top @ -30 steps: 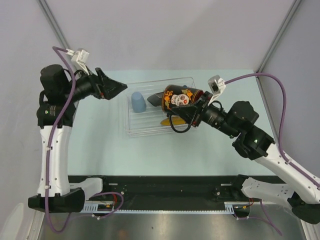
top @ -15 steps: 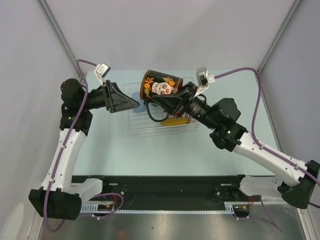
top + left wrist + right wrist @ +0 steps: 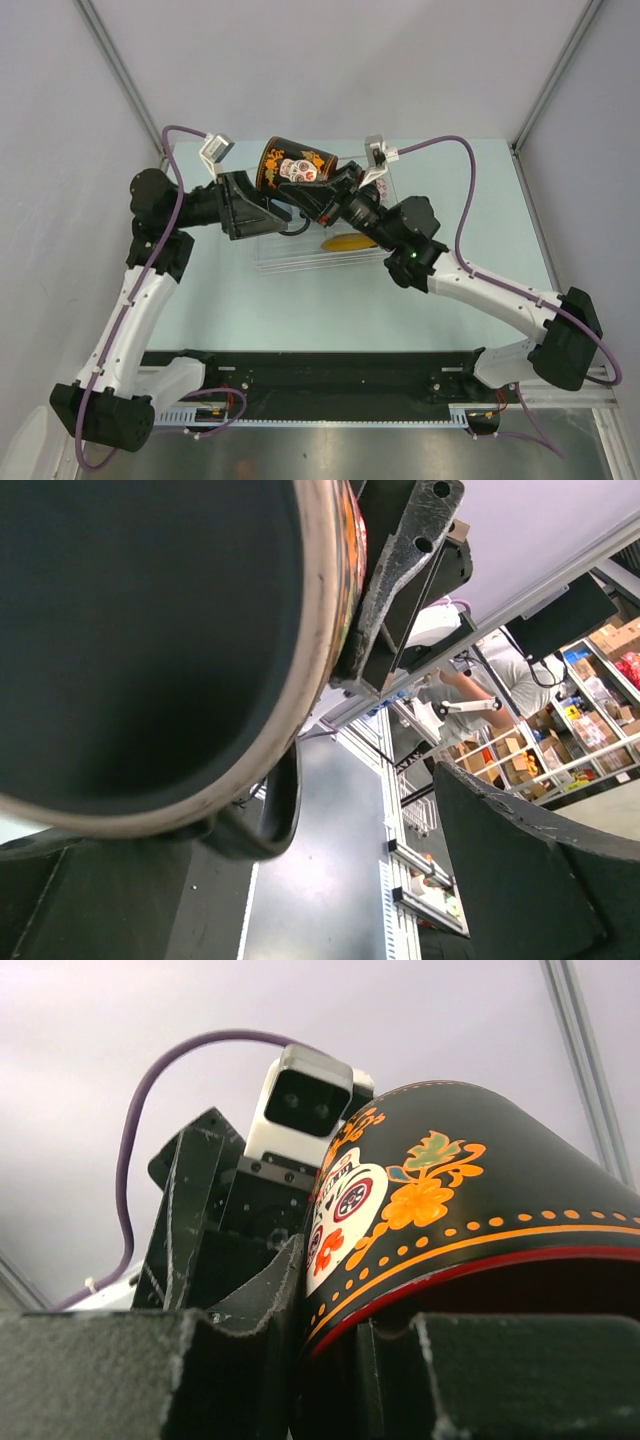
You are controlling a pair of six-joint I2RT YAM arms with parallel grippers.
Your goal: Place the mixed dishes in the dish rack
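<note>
A black mug (image 3: 295, 167) with a painted skull, orange flowers and a red rim hangs tilted above the dish rack (image 3: 300, 258). My right gripper (image 3: 325, 195) is shut on its rim, one finger (image 3: 250, 1300) outside the wall and the other inside. In the right wrist view the mug (image 3: 470, 1200) fills the right side. My left gripper (image 3: 262, 208) is open just left of the mug. In the left wrist view the mug's dark base (image 3: 140, 630) and handle (image 3: 278, 810) loom close, untouched by the finger (image 3: 530, 880). A yellow plate (image 3: 345, 242) lies in the rack.
The clear rack stands mid-table, partly hidden under both grippers. Grey enclosure walls and frame posts (image 3: 120, 70) close in the back and sides. The arm bases and a black rail (image 3: 320, 365) line the near edge.
My right arm has carried the mug up and to the left across the rack. My left arm has swung right to meet it, and its open jaws now sit beside the mug's base.
</note>
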